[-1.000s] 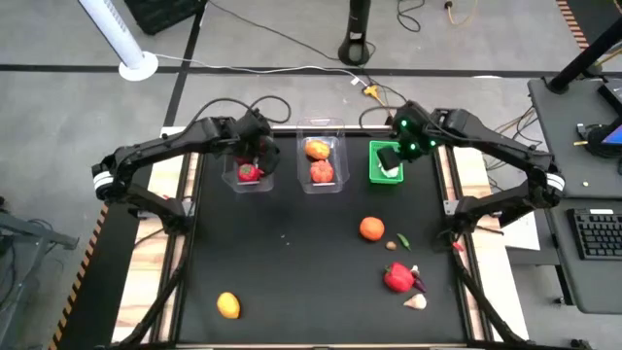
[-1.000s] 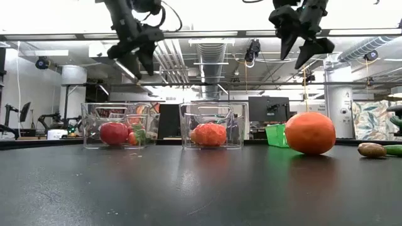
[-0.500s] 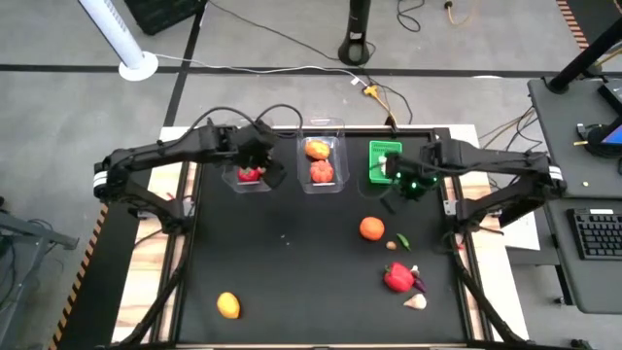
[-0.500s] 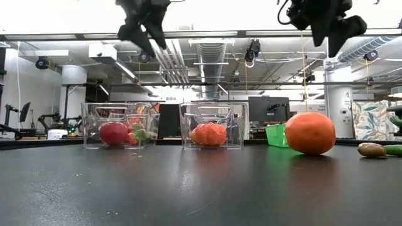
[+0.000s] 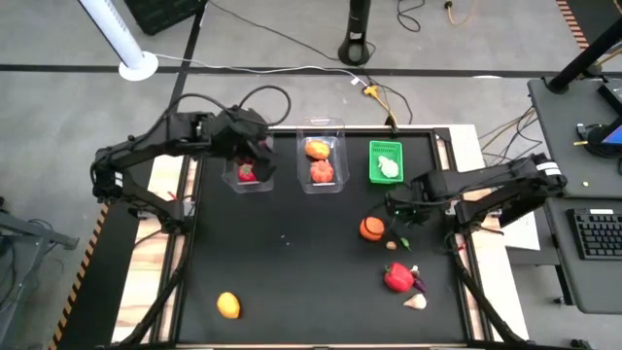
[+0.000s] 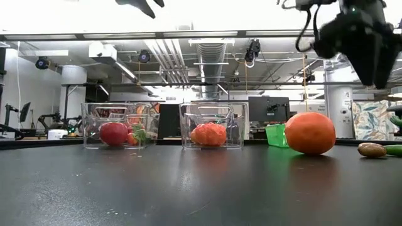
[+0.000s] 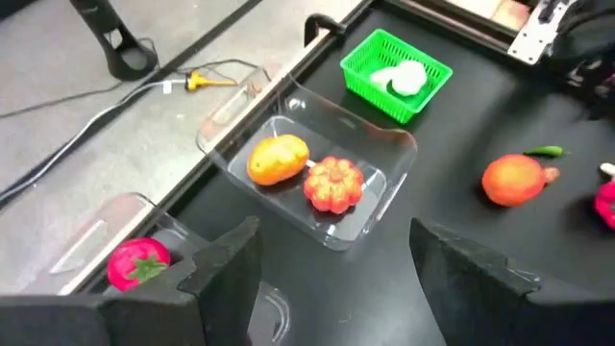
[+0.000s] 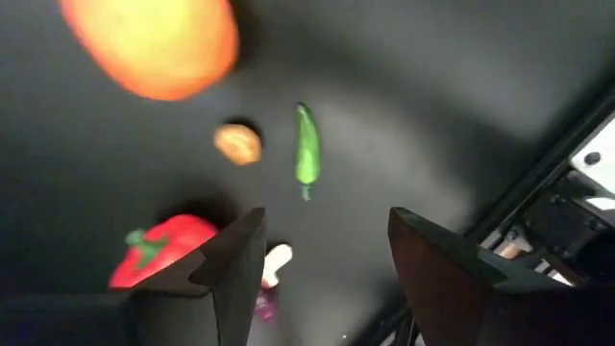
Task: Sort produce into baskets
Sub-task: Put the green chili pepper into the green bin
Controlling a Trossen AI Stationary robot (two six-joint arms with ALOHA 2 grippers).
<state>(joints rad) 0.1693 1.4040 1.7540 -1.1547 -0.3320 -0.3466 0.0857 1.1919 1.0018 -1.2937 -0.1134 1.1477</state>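
Sorting under way: right gripper (image 5: 396, 207) hovers, fingers spread and empty, just beside the orange fruit (image 5: 370, 228) at its 1 o'clock.

Around it the loose produce lies close: green chili (image 8: 306, 144) and small brown piece (image 8: 238, 143) side by side, red pepper (image 5: 397, 277) toward 5 o'clock, another orange piece (image 5: 227, 305) well apart at 7 o'clock. Left gripper (image 7: 332, 279), also spread with nothing held, waits above the left clear tub (image 5: 233, 176); the middle tub (image 5: 335, 136) and green basket (image 5: 374, 171) sit at 12 o'clock. Best to centre the fingers on one item and descend straight, since neighbours could be nudged away.
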